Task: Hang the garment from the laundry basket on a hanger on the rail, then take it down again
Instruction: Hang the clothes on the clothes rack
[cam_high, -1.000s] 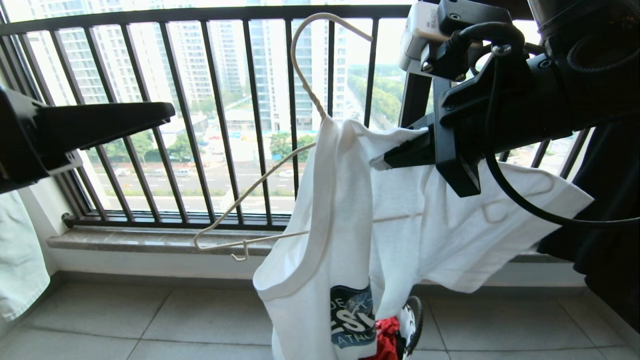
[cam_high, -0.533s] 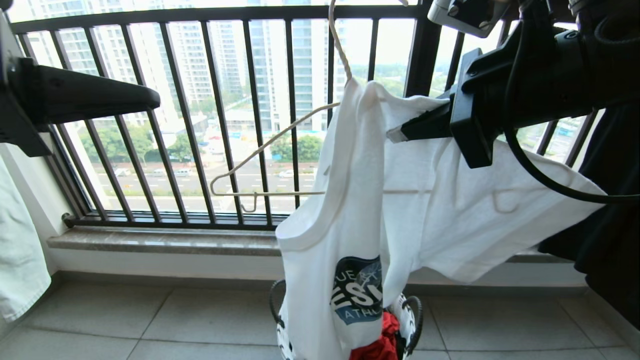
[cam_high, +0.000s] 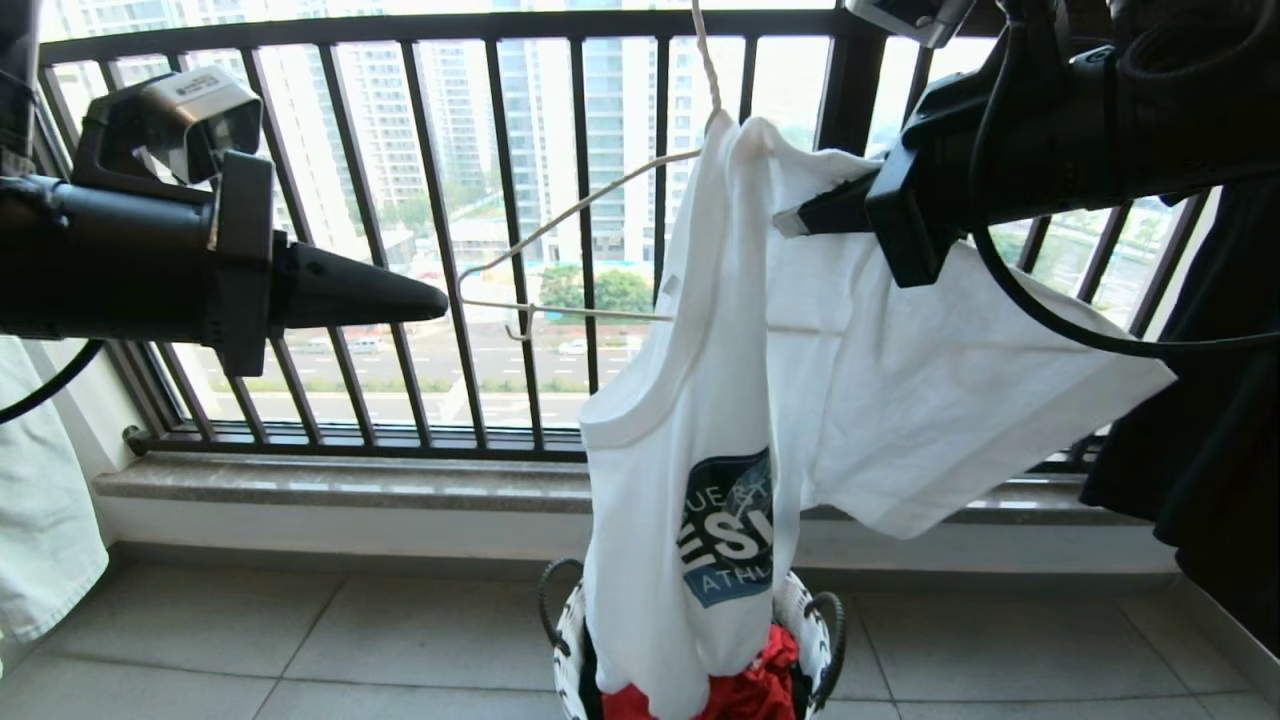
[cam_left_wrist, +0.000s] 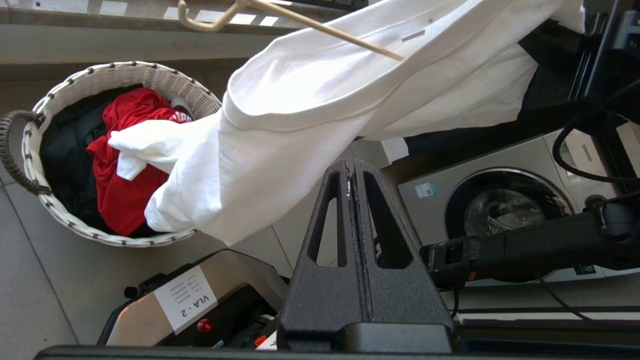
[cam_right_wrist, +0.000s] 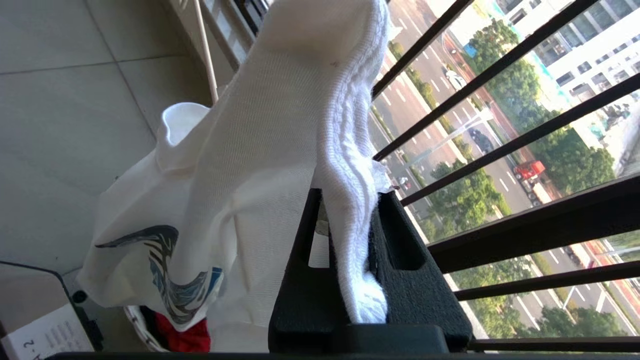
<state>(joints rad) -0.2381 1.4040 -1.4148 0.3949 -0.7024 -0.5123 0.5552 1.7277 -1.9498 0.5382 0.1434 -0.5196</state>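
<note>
Head view: we see the right gripper (cam_high: 790, 218) at 1 o'clock pinching the shirt (cam_high: 800, 350) half on the hanger (cam_high: 560, 215), holding it up over the basket (cam_high: 812, 622) at 6. Left gripper (cam_high: 435, 298) at 9, closed, empty, likely aiming for the bare hanger arm.
Left wrist: fingers (cam_left_wrist: 372, 215) together, shirt (cam_left_wrist: 300, 115) near.
Right wrist: collar fabric (cam_right_wrist: 345, 165) clamped, so it won't slide.

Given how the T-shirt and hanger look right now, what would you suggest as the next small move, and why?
Probably open the left gripper and reach for the T-shirt's loose side. The hanger's near arm sticks out bare, while the shirt bunches over the far half. The right gripper is clamped on the collar, and the left is shut on nothing, short of the hanger.
</note>
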